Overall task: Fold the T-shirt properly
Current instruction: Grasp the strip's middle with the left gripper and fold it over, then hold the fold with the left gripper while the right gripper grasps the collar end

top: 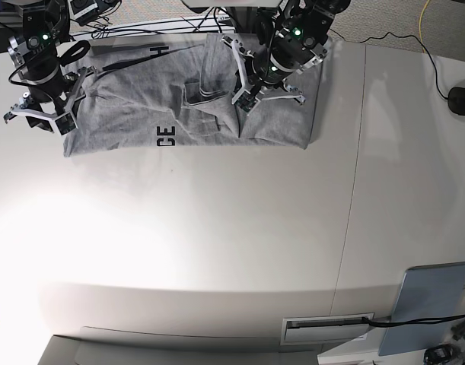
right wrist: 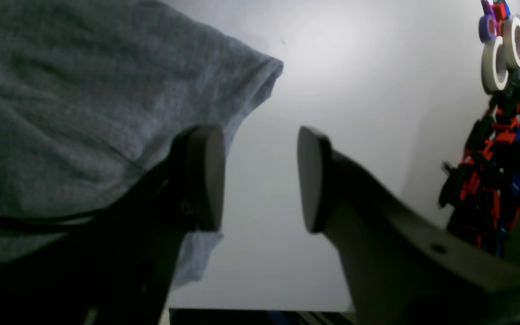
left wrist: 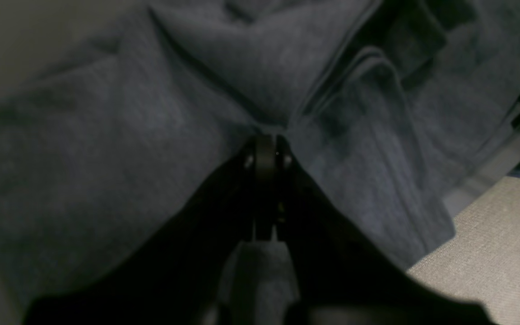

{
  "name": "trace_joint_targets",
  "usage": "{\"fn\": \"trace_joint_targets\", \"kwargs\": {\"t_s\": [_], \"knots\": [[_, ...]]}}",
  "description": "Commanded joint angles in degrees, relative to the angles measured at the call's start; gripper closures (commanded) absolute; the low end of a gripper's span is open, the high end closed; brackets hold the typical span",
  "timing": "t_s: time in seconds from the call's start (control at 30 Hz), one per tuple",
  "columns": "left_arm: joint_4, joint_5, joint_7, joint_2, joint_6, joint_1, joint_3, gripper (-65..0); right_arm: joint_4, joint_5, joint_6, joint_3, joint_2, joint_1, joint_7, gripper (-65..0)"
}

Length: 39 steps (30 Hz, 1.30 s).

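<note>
L wrist: left gripper (left wrist: 266, 151) clenched on a bunched fold of the shirt (left wrist: 106, 149).
R wrist: right gripper (right wrist: 260, 180) released, jaws apart over bare table (right wrist: 355, 90), shirt edge beside one finger.
Base: shirt lies rumpled along table's far edge, right gripper (top: 36, 114) at its left end, left gripper (top: 243, 99) mid-shirt.

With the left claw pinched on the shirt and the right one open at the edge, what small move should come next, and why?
Probably lift the left claw slightly, carrying its pinched fold of the T-shirt. It is shut on bunched cloth mid-shirt, while the right claw is open, holding nothing, at the far edge.
</note>
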Motion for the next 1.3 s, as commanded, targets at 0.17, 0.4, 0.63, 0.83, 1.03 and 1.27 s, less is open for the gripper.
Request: {"fn": "trace_joint_targets", "kwargs": {"t_s": [0.17,0.4,0.63,0.83,1.03,1.27], "knots": [[0.6,-4.5,-7.0,1.4,-0.9,-1.1,0.0,0.0,0.9,-0.5,-0.6,0.6,0.8,0.0,0.6,-26.4],[-7.8,-4.7,-7.8,7.1,-4.2,-8.1,0.0,0.0,0.9,-0.5,-0.6,0.6,0.8,0.0,0.3,-26.4],[-13.9,-4.7,-13.0,10.3,-0.7,-16.9,0.0,0.0,0.9,-0.5,-0.6,0.6,0.8,0.0,0.2,-26.3],[-13.5,-4.8,-11.3,10.2,3.6,-21.1,0.0,0.0,0.9,-0.1,-0.4,3.2,0.8,-0.3,0.2,-26.3],[-10.6,-4.5,-3.6,9.7,1.4,-21.1,-0.5,-13.4,-6.5,16.0,5.5,14.7,0.8,-0.4,1.7,-25.7],[-9.4,-5.6,5.5,9.7,0.2,-21.0,-1.3,-42.9,-23.1,36.1,19.1,27.7,0.8,5.5,-3.6,-26.0]]}}
